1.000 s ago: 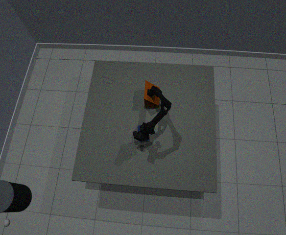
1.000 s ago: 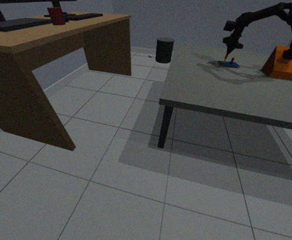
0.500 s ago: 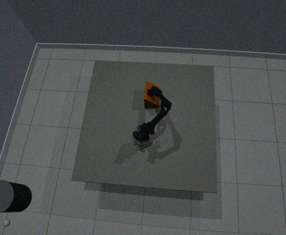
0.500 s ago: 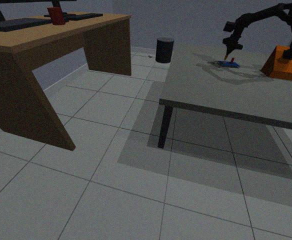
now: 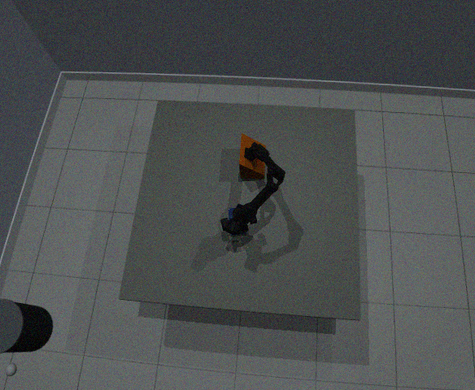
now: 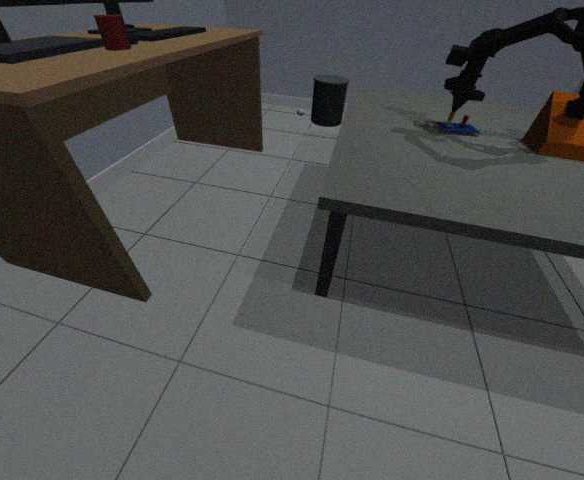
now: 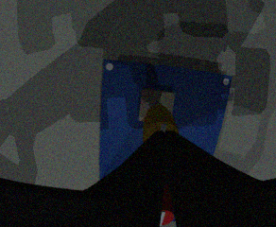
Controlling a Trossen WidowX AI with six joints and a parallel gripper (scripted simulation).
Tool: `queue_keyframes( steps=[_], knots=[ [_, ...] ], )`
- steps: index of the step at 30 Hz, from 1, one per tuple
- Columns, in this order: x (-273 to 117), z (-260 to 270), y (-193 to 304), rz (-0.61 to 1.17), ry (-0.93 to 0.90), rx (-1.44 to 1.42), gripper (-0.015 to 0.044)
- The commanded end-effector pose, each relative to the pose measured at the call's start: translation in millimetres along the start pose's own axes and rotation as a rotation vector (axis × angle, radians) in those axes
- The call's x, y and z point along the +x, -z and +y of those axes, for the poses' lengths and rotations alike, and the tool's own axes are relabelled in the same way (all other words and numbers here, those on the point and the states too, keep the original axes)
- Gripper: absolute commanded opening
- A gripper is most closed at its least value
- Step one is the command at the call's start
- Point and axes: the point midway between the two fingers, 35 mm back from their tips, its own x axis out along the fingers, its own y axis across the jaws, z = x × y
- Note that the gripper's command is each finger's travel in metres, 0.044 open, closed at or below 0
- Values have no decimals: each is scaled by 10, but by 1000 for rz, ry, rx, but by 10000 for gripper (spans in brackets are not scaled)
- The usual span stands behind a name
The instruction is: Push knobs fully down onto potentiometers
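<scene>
The blue circuit board [image 5: 230, 213] [image 6: 471, 130] [image 7: 114, 147] lies on the table. A yellow knob [image 6: 451, 116] [image 7: 158, 124] stands over a pale square potentiometer [image 7: 167, 100], tall and pointing up. My gripper [image 6: 453, 109] [image 7: 163, 139] is shut with nothing between its fingers. Its tips are right at the top of the yellow knob; whether they touch it cannot be told. A red knob [image 6: 465, 119] [image 7: 167, 218] stands on the board on the side nearer the arm's base, partly hidden by the fingers in the wrist view. Any gap beneath either knob is too small or hidden to judge.
The arm's orange base [image 5: 252, 171] [image 6: 574, 131] stands on the grey table [image 5: 179, 252] [image 6: 385, 175]. A wooden desk [image 6: 220, 43] with a red cup [image 6: 112, 32] and a dark bin [image 5: 36, 327] [image 6: 328, 100] stand away from the table.
</scene>
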Motion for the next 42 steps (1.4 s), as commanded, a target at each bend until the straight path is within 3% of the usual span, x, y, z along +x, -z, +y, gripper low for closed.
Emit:
queue_keyframes(
  steps=[1,42],
  knots=[
    [255,38,-26,22,-14,-30,0],
    [303,40,-25,22,-15,-30,0]
  ],
)
